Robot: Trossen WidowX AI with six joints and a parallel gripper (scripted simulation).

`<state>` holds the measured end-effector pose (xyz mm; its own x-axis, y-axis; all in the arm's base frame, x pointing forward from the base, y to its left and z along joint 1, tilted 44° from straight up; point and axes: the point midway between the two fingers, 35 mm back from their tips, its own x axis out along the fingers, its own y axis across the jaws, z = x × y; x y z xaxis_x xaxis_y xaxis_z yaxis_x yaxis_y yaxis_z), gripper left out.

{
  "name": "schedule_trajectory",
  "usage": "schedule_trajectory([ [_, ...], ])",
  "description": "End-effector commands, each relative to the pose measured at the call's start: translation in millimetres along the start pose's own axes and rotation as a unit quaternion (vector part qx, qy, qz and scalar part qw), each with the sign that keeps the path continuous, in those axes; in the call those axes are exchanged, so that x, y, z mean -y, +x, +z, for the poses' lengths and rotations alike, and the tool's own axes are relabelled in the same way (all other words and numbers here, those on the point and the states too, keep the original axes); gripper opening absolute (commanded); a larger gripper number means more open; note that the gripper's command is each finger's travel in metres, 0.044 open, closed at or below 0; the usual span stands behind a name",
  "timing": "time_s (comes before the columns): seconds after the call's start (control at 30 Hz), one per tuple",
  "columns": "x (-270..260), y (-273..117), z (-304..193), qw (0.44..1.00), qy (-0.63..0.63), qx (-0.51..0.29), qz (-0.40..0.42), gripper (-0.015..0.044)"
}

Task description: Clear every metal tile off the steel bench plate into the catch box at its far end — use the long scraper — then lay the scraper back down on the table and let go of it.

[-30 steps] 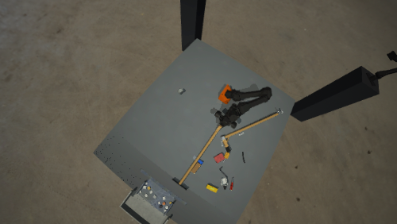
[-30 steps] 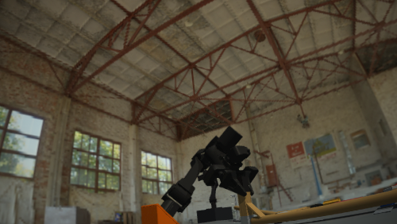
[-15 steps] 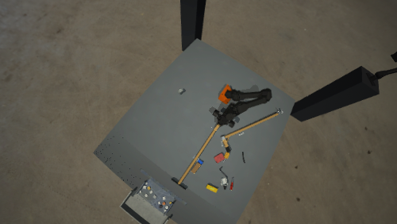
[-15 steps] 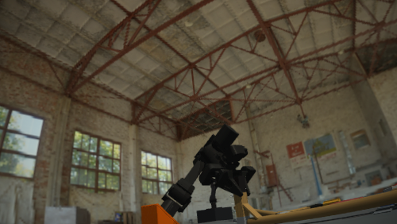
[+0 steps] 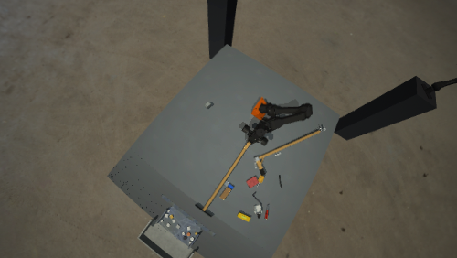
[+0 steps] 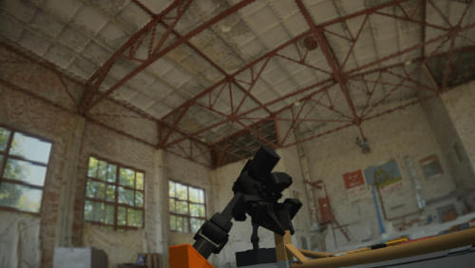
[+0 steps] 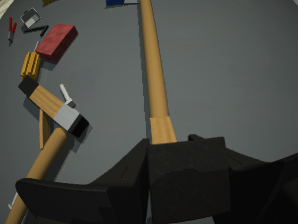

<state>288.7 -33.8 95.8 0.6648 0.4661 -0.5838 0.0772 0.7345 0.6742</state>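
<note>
My gripper point(image 5: 255, 134) point(image 7: 169, 143) point(image 6: 280, 227) is shut on the upper end of the long scraper point(image 5: 228, 174) point(image 7: 153, 70), a straight wooden pole. The pole runs across the grey table point(image 5: 192, 137) to a dark blade point(image 5: 204, 208) resting on the table near the front edge. Just beyond the blade lies the steel bench plate point(image 5: 170, 211), with several small white and orange metal tiles point(image 5: 175, 224) on it. The grey catch box point(image 5: 161, 237) sits at the plate's outer end, past the table edge.
A second long wooden-handled tool point(image 5: 290, 145) point(image 7: 47, 150) lies right of the scraper. A red block point(image 5: 252, 181) point(image 7: 56, 39), a yellow piece point(image 5: 243, 216), a blue-and-wood block point(image 5: 227, 189), a pair of red-handled pliers point(image 5: 267, 211) and a small grey part point(image 5: 209, 104) are scattered about. Two dark posts point(image 5: 221, 25) point(image 5: 388, 107) stand at the table's corners.
</note>
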Motion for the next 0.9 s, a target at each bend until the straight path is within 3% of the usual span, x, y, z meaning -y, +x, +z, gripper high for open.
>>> schedule_trajectory([
  [0.0, 6.3, -1.5, 3.2, 1.000, 0.000, 0.004, -0.004, 0.0000],
  [0.87, 41.3, -2.0, 2.8, 1.000, -0.002, 0.000, -0.005, 0.0000],
])
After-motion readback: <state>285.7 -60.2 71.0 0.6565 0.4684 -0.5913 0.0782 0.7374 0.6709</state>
